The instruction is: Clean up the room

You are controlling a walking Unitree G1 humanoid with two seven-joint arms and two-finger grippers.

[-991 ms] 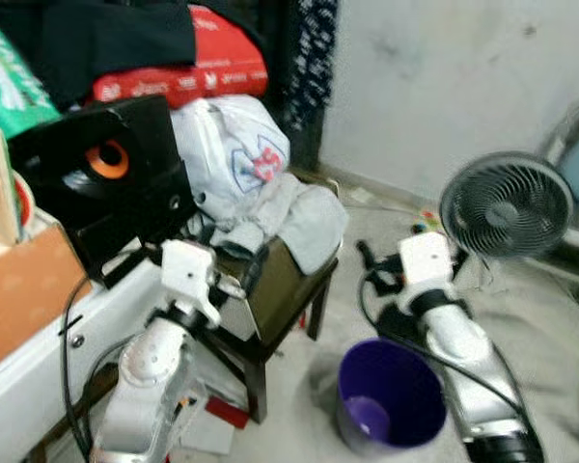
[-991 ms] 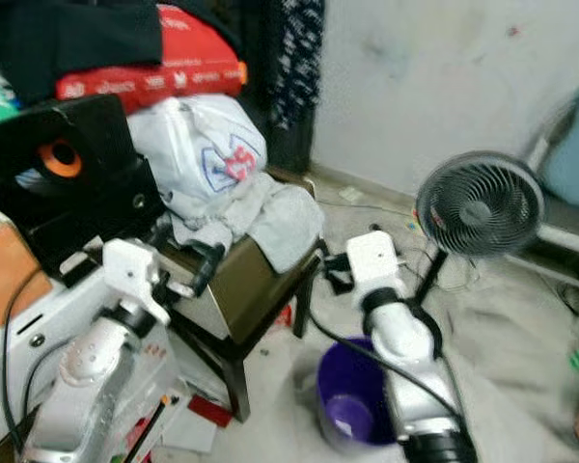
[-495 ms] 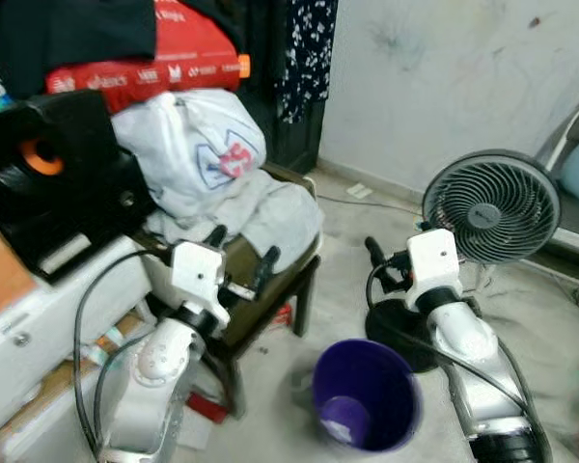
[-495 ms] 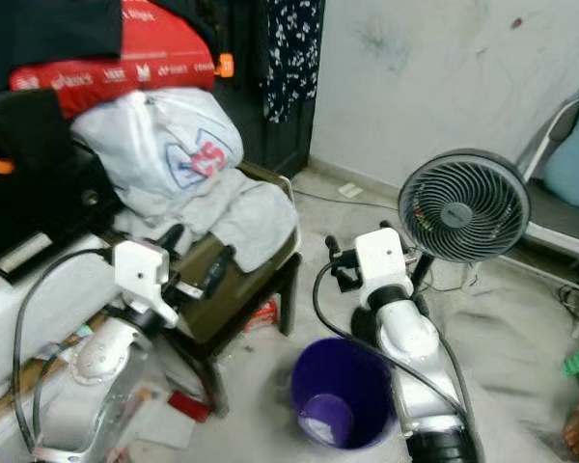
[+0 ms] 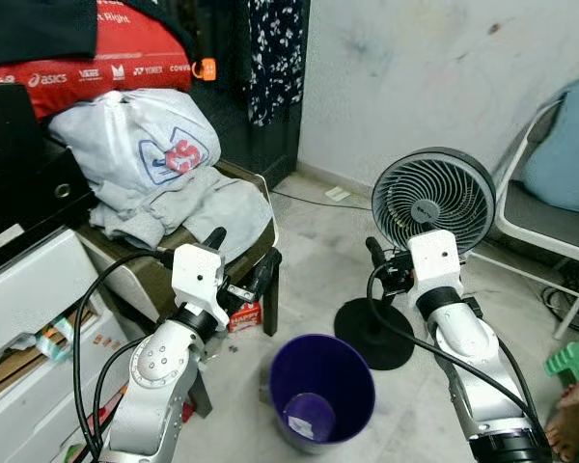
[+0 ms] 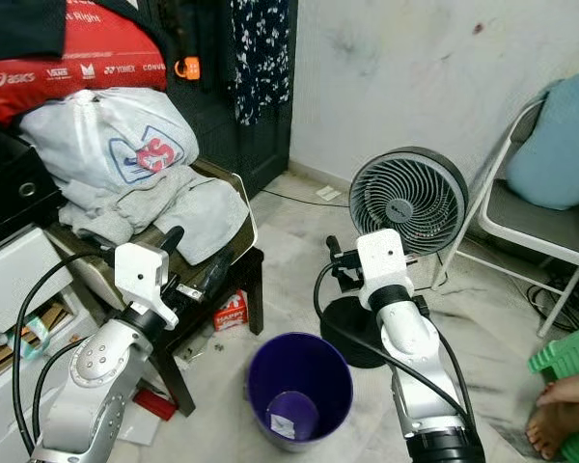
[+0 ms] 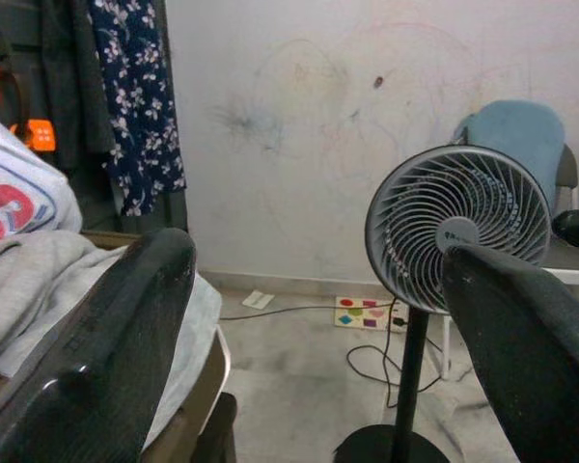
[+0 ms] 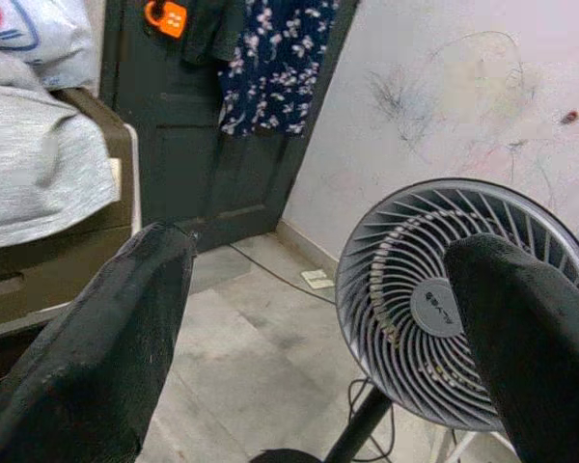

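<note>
A purple bin [image 5: 321, 386] stands on the floor between my two arms, with a bit of pale litter at its bottom. My left gripper [image 5: 237, 258] is open and empty, held in front of a dark chair [image 5: 262, 253] piled with grey clothes [image 5: 188, 204] and a white plastic bag [image 5: 125, 143]. My right gripper [image 6: 336, 264] is also open and empty, raised in front of a standing fan [image 5: 434, 200]. The left wrist view looks between its fingers [image 7: 125, 328] at the fan [image 7: 458, 227]. In the right wrist view the fan [image 8: 454, 299] sits close behind the fingers [image 8: 116, 338].
A small red box [image 5: 243, 313] lies on the floor by the chair leg. White drawers [image 5: 29, 299] stand at the left under a red bag [image 5: 96, 58]. A folding chair [image 5: 550, 207] with a blue cushion, a green stool [image 5: 574, 355] and a person's foot [image 5: 571, 444] are at the right.
The camera has swung to the right: the speaker and boxes slid off to the left, and the folding chair came into view. Both grippers stay open and held out as before.
</note>
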